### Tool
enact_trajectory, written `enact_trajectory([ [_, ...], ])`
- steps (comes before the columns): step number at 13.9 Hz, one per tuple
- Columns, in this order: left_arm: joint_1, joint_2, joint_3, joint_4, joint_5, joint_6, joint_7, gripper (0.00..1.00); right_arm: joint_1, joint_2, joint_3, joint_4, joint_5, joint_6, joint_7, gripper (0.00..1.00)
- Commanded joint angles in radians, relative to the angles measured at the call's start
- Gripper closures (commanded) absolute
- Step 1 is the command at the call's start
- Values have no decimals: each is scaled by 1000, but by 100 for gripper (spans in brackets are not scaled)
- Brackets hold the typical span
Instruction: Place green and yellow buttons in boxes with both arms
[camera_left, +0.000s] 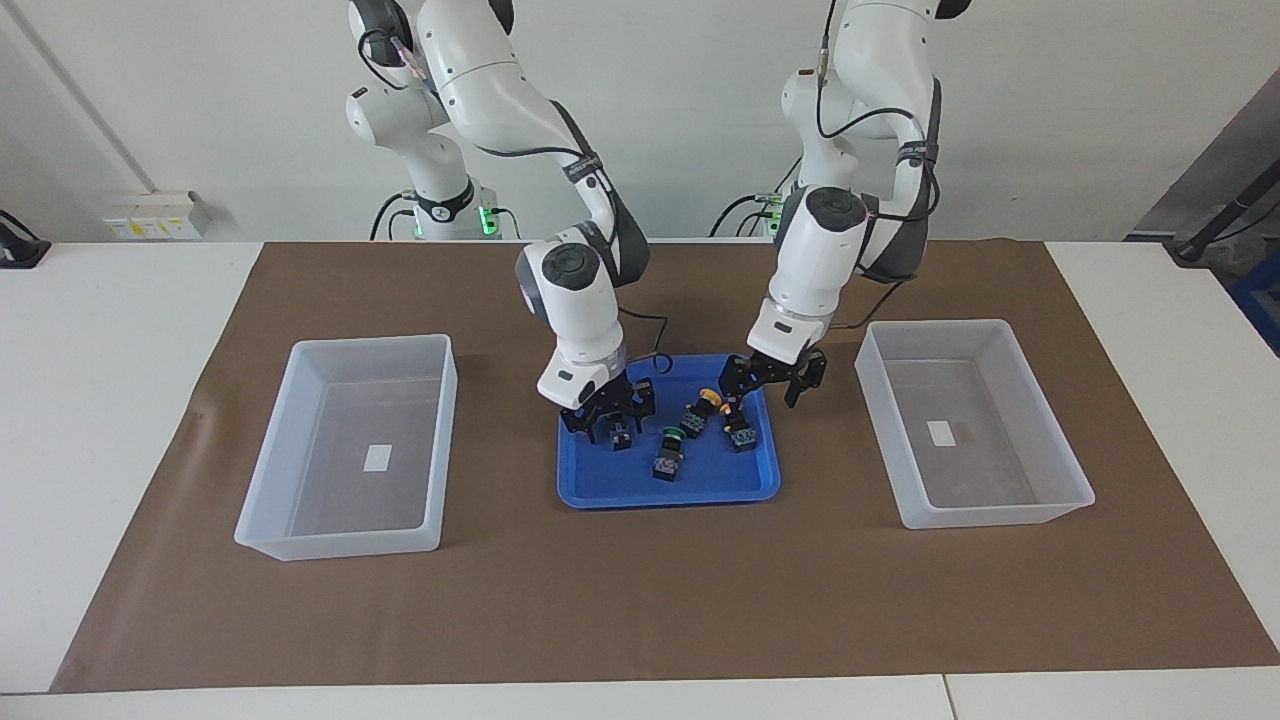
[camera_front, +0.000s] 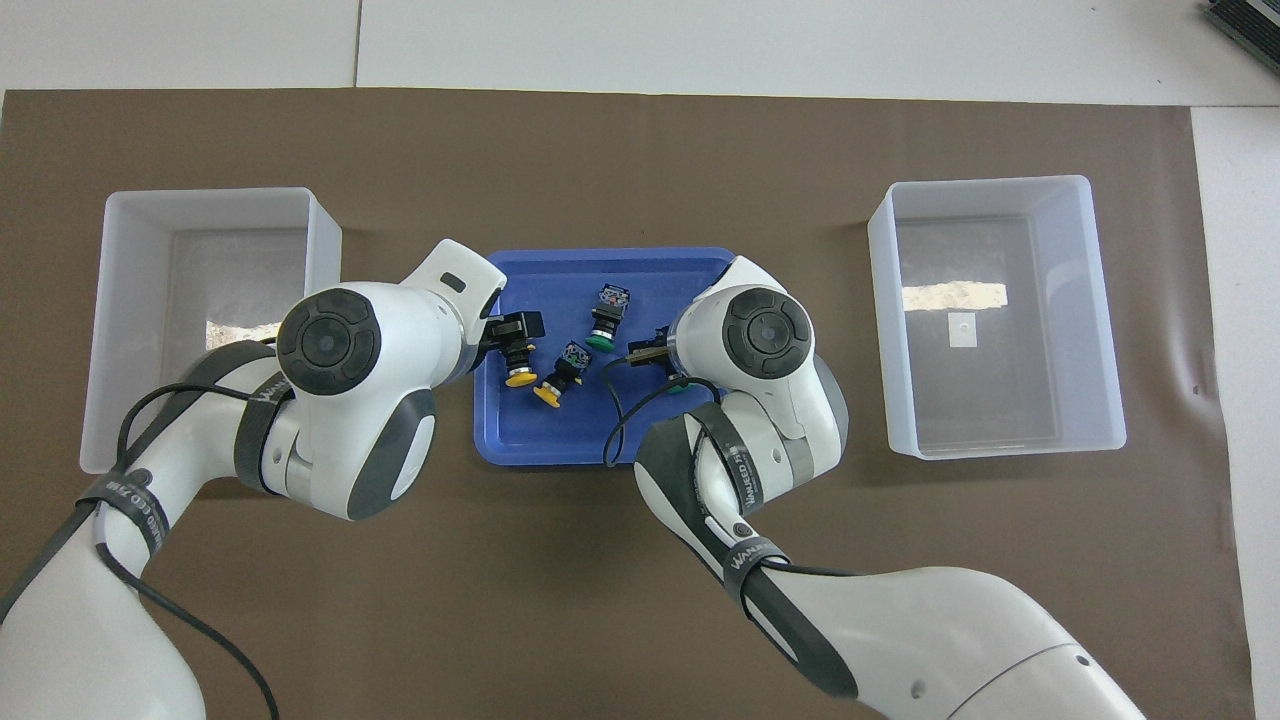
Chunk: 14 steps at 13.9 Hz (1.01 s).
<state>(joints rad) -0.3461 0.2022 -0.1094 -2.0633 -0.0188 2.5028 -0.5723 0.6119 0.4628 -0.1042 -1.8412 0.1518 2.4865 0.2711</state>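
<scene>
Brown paper covers the tabletop (camera_left: 640, 620); four black-bodied buttons (camera_left: 668, 452), capped green or yellow, lie in a blue tray (camera_left: 600, 492). Both boxes (camera_left: 350, 450) flank it at three and nine o'clock. Left hand (camera_left: 772, 385) and right hand (camera_left: 605, 418) hang spread over the tray.

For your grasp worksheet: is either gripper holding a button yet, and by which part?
Nothing is lifted. The right gripper, open, straddles a green button in the blue tray; the left gripper hangs open over a yellow button.
</scene>
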Motion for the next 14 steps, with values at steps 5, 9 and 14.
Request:
enact_trajectory([
  [5,-40,89,17,-9,-15,119,-52,5,-41,-87,3,10,25,-154,-3,100],
  [9,-40,100,17,-15,-15,137,-64,19,-151,-242,0,13,23,-316,-15,100],
  [14,-62,137,19,-20,-15,182,-139,39,-371,-297,-3,5,8,-325,-183,100],
])
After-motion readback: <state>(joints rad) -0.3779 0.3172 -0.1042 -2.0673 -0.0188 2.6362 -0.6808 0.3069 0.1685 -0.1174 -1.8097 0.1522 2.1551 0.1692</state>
